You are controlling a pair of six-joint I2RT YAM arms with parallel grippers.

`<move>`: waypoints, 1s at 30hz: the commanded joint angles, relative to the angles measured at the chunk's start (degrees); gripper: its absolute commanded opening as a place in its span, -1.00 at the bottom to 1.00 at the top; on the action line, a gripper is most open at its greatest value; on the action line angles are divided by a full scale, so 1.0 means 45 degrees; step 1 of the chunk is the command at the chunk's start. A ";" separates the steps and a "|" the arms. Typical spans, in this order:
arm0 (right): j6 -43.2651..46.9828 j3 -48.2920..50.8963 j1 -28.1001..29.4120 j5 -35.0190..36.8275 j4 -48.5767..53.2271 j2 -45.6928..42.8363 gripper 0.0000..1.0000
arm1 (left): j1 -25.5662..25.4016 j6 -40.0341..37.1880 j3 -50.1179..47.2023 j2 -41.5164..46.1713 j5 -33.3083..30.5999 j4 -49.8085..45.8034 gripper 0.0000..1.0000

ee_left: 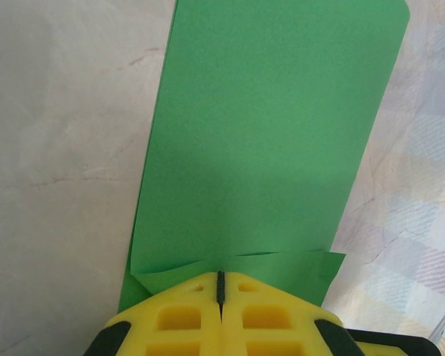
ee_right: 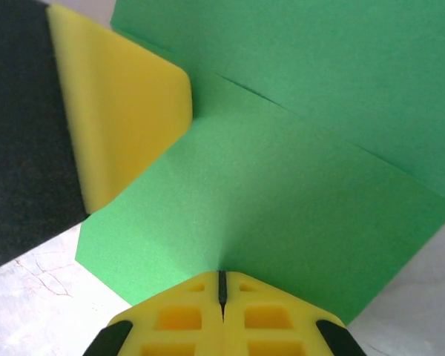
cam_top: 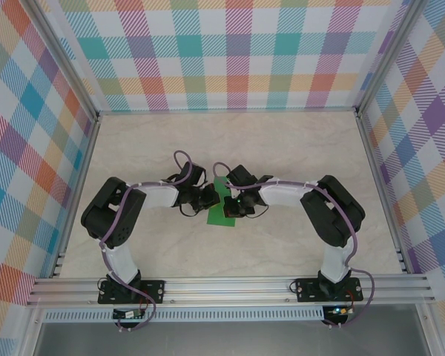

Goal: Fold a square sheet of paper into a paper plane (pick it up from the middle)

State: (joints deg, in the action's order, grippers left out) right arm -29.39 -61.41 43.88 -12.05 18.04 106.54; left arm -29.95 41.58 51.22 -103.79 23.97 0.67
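Now I hold the sheet point(ee_left: 259, 133) pinched in left gripper point(ee_left: 221, 279) and right gripper point(ee_right: 222, 277); its length runs ahead of the left.

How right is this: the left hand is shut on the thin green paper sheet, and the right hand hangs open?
Partly wrong: the right hand is also shut on the thin green paper sheet, as the right wrist view shows.

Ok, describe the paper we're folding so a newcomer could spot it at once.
Look at the middle of the marbled table, where both arms meet. Pinched by the left gripper and right gripper is the square sheet of paper, creased and layered, the only bright green thing.
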 commanded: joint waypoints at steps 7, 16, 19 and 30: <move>0.1146 0.0814 0.0010 0.0472 0.1973 0.0452 -1.00 | 0.1606 -0.0896 0.0447 -0.0648 -0.0710 -0.2115 -0.94; -0.0188 0.0305 0.0003 -0.1000 0.0617 -0.0353 -1.00 | 0.2081 -0.1505 0.2147 0.0860 -0.0556 -0.4364 -0.61; -0.1239 -0.0126 -0.0094 -0.0982 0.0271 -0.1007 -0.84 | 0.2088 -0.1381 0.2292 0.1485 -0.0537 -0.4550 -0.39; -0.1673 0.0534 -0.1687 -0.0727 -0.0772 -0.1951 0.02 | 0.2086 0.0563 0.0809 0.2564 0.0610 -0.3183 0.39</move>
State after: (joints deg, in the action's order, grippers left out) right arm -37.12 -60.62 37.65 -14.41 15.29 97.41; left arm -20.84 40.97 56.82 -94.11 24.43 -15.44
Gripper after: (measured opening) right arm 0.502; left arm 0.677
